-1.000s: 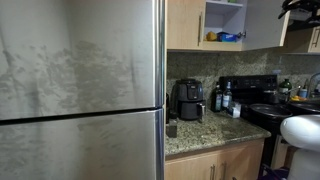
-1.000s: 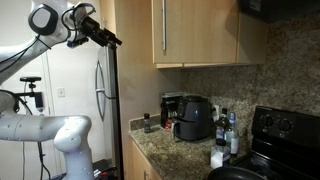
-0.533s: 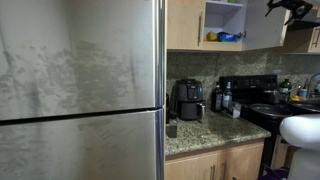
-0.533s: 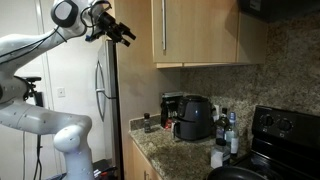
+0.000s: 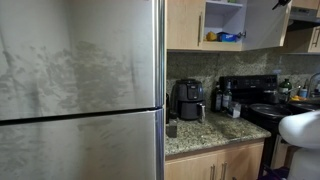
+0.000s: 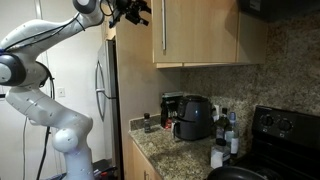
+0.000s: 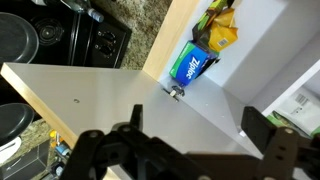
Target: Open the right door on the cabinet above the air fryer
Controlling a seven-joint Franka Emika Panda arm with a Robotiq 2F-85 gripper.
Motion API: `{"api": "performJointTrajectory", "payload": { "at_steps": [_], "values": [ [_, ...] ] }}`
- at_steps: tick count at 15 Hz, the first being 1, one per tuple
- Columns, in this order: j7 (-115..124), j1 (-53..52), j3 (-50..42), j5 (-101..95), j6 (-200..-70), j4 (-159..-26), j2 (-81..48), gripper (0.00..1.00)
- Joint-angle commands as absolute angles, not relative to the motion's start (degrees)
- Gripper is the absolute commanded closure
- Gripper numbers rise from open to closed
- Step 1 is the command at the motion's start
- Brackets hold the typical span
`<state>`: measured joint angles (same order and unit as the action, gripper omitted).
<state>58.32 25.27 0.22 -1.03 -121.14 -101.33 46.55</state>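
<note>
The air fryer (image 5: 187,98) is black and stands on the granite counter; it also shows in the other exterior view (image 6: 193,117). The wooden cabinet above it has its right door (image 5: 262,24) swung open, baring white shelves with a blue box (image 5: 228,37) and a yellow bag. In the wrist view I look down at the door's white inner face (image 7: 120,95) and the blue box (image 7: 192,66). My gripper (image 7: 200,125) is open and empty, high up beside the door; it also shows in one exterior view (image 6: 135,10) (image 5: 287,4).
A large steel fridge (image 5: 80,90) fills one side. A black stove (image 5: 262,105) with pans stands beyond the counter, with bottles (image 6: 226,132) next to the air fryer. The door's long metal handle (image 6: 165,28) faces outward.
My arm has risen and swung toward the cabinet. The gripper has moved up to the top edge in one exterior view. The door stays open.
</note>
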Motion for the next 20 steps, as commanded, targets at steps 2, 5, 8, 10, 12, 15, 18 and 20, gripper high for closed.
{"api": "performJointTrajectory", "payload": {
  "at_steps": [2, 5, 8, 10, 12, 15, 18, 20],
  "values": [
    [60.4, 25.0, -0.2, -2.3, -120.6, -99.2, 44.3, 0.0],
    [65.7, 25.5, -2.3, -1.1, -122.2, -94.4, 38.6, 0.0],
    [69.9, 25.0, -4.3, -1.0, -124.7, -91.5, 34.6, 0.0],
    [72.2, 24.9, -5.4, -1.3, -125.9, -90.2, 32.7, 0.0],
    [74.6, 25.0, -6.4, -1.3, -127.5, -90.4, 32.7, 0.0],
    [80.8, 27.1, -7.6, -2.0, -130.5, -93.6, 35.2, 0.0],
    [86.8, 28.3, -10.8, -1.4, -130.9, -94.9, 36.0, 0.0],
    [88.3, 28.7, -14.4, -1.0, -130.3, -94.6, 34.7, 0.0]
  ]
}}
